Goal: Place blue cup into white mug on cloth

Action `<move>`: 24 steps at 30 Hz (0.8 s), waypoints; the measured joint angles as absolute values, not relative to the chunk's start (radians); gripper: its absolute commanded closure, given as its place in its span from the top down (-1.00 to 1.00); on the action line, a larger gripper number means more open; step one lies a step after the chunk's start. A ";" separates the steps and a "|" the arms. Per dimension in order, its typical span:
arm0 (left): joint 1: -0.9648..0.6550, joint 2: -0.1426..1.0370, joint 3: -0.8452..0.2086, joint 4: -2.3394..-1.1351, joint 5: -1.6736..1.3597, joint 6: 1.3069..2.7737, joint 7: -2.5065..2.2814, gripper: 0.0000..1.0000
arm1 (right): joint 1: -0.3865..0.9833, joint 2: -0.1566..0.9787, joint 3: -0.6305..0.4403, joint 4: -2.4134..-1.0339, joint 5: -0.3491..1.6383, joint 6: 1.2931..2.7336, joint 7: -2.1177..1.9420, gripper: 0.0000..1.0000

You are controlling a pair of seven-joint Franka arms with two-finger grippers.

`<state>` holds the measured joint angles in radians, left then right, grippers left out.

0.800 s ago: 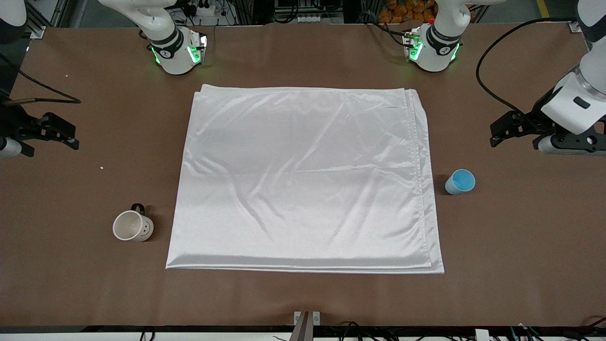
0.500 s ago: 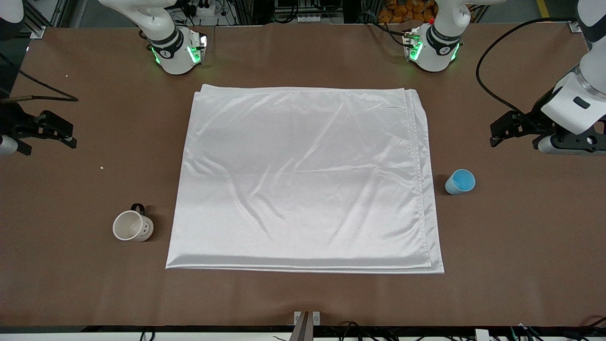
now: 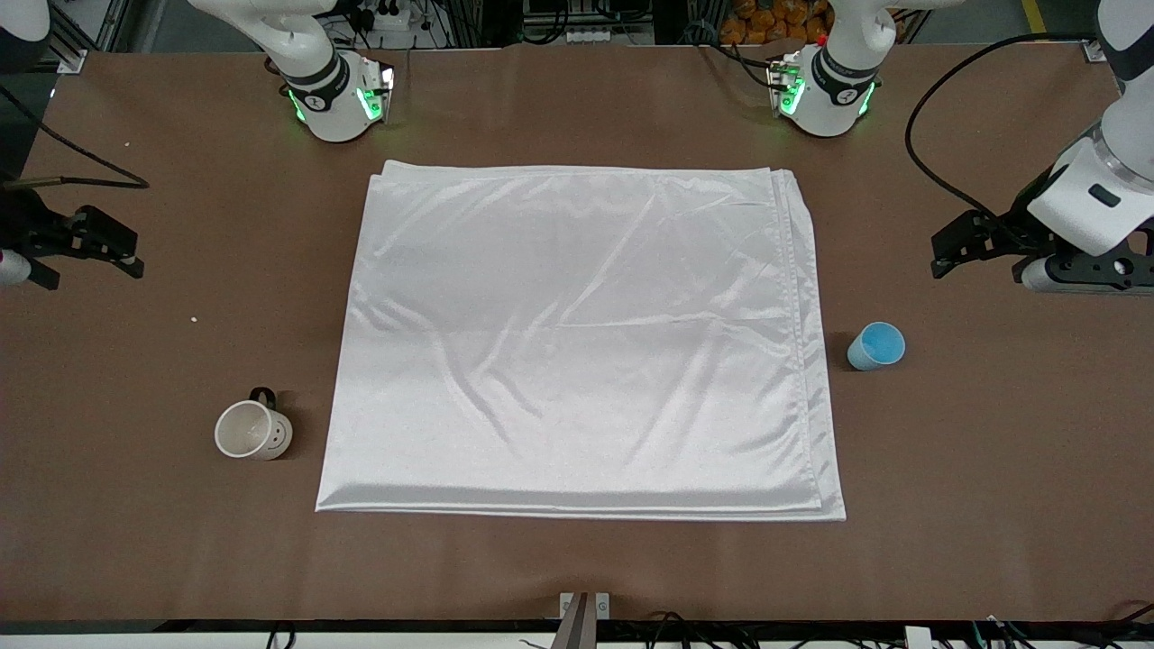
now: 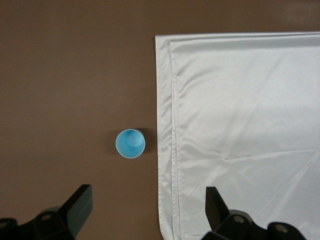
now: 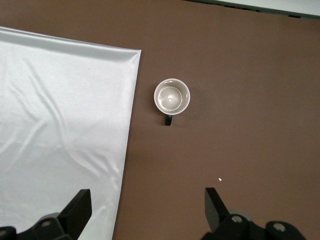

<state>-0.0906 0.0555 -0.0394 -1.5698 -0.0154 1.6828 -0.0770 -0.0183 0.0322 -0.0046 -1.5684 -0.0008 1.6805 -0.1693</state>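
The blue cup (image 3: 875,346) stands upright on the bare table beside the cloth's (image 3: 577,342) edge, toward the left arm's end. The white mug (image 3: 253,430) stands upright on the table beside the cloth, toward the right arm's end, nearer the front camera. My left gripper (image 3: 942,255) is open and empty, high over bare table, apart from the cup. In the left wrist view (image 4: 148,190) it hangs over the cup (image 4: 130,144) and the cloth edge (image 4: 240,125). My right gripper (image 3: 131,255) is open and empty. In the right wrist view (image 5: 147,192) it hangs over the mug (image 5: 171,96) and the cloth (image 5: 60,125).
The two arm bases (image 3: 338,99) (image 3: 825,95) stand just past the cloth's edge nearest the robots. A black cable (image 3: 929,135) loops over the table at the left arm's end. A small white crumb (image 3: 194,319) lies on the table toward the right arm's end.
The right gripper has shifted slightly over its end of the table. The cup, mug and cloth have not moved.
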 measured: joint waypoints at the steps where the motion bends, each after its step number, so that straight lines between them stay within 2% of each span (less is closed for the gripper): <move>1: -0.091 0.056 -0.039 -1.573 -0.015 1.683 -0.077 1.00 | -0.018 0.032 -0.003 -1.571 -0.001 1.680 -0.169 1.00; 7: -0.090 0.061 -0.039 -1.611 -0.015 1.696 -0.077 1.00 | -0.020 0.033 0.001 -1.594 -0.001 1.667 -0.169 1.00; 17: -0.080 0.082 -0.039 -1.759 -0.015 1.833 -0.076 1.00 | -0.053 0.051 0.001 -1.658 -0.001 1.644 -0.169 1.00; 24: -0.073 0.086 -0.038 -1.888 -0.015 1.980 -0.076 1.00 | -0.054 0.076 0.003 -1.757 -0.001 1.761 -0.169 1.00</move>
<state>-0.0731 0.0861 -0.0385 -1.8882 -0.0154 1.9799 -0.0756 -0.0537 0.0758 0.0029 -1.7566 -0.0008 1.7612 -0.1693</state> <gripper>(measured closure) 0.000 0.000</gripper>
